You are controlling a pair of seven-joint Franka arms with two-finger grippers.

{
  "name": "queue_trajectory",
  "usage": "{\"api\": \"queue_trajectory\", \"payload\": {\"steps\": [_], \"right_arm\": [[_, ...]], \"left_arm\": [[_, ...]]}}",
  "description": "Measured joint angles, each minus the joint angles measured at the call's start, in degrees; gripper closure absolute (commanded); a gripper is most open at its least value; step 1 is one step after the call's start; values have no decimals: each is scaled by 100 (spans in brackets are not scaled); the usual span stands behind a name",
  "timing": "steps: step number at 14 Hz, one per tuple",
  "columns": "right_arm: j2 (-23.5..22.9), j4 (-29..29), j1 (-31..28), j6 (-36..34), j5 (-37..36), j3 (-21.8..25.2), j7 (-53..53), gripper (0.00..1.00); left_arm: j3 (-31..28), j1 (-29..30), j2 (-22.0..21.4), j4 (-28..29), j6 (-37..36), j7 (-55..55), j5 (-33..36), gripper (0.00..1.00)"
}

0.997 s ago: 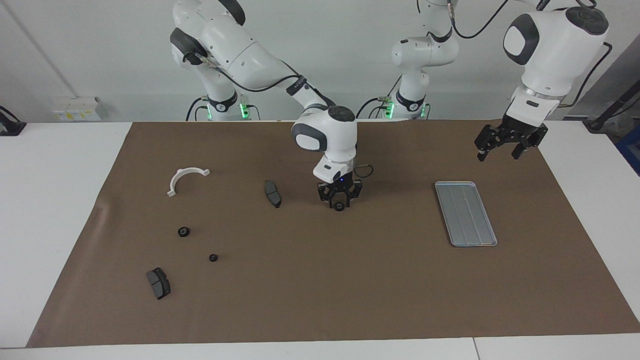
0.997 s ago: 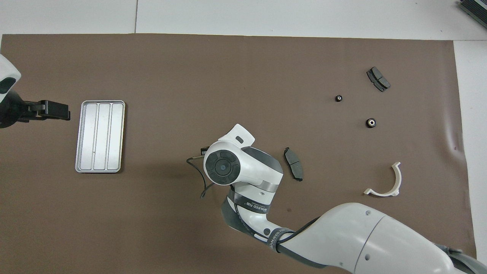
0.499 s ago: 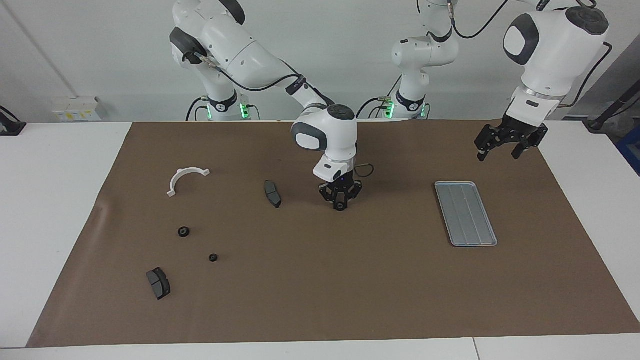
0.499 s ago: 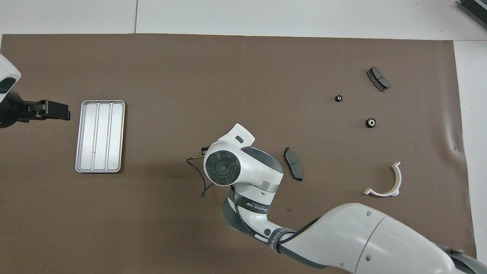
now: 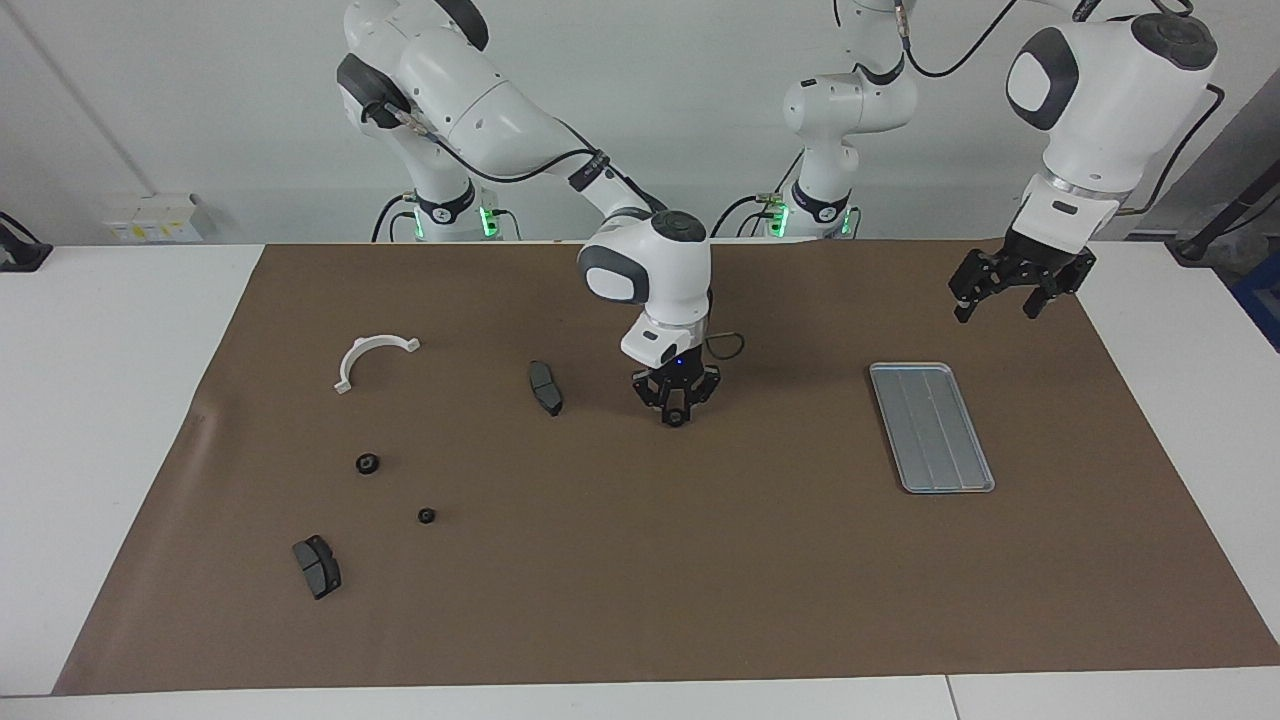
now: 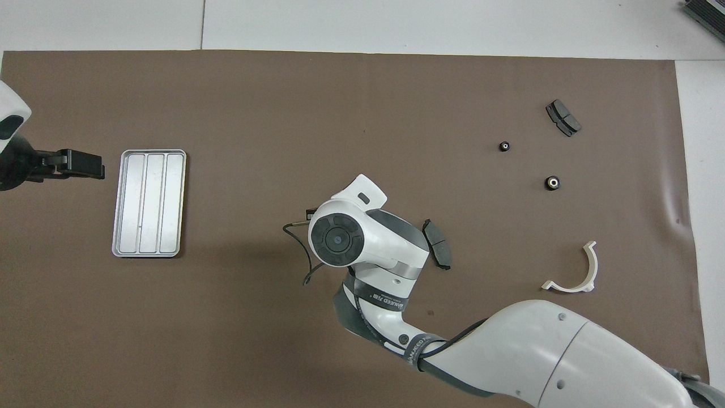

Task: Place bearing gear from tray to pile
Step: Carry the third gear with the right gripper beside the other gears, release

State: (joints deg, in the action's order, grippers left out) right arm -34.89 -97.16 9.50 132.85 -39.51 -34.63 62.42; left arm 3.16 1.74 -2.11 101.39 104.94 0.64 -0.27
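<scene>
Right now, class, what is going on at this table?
The right pincer, shut on a small black gear, is over the middle of the mat, between the bare tray and the scattered pile. The left pincer waits open in the air near the tray.

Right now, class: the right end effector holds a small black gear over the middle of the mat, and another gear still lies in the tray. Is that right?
Not quite. The right end effector does grip a small black gear over the mat's middle, but the tray holds nothing; the overhead view shows only its bare grooves.
</scene>
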Motion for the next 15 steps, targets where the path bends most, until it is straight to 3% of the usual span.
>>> {"api": "queue_trajectory", "payload": {"steps": [3, 8, 12, 15], "right_arm": [[490, 35, -183, -403, 574, 130, -576, 100], [1631, -25, -258, -1155, 2410, 1519, -3072, 100], [1897, -251, -298, -1315, 2896, 2572, -4659, 100], [2012, -911, -300, -805, 3504, 3209, -5766, 100]], "left_arm": [[0, 0, 0, 0, 0, 0, 0, 0], [0, 0, 0, 0, 0, 0, 0, 0], [0, 0, 0, 0, 0, 0, 0, 0], [0, 0, 0, 0, 0, 0, 0, 0]]}}
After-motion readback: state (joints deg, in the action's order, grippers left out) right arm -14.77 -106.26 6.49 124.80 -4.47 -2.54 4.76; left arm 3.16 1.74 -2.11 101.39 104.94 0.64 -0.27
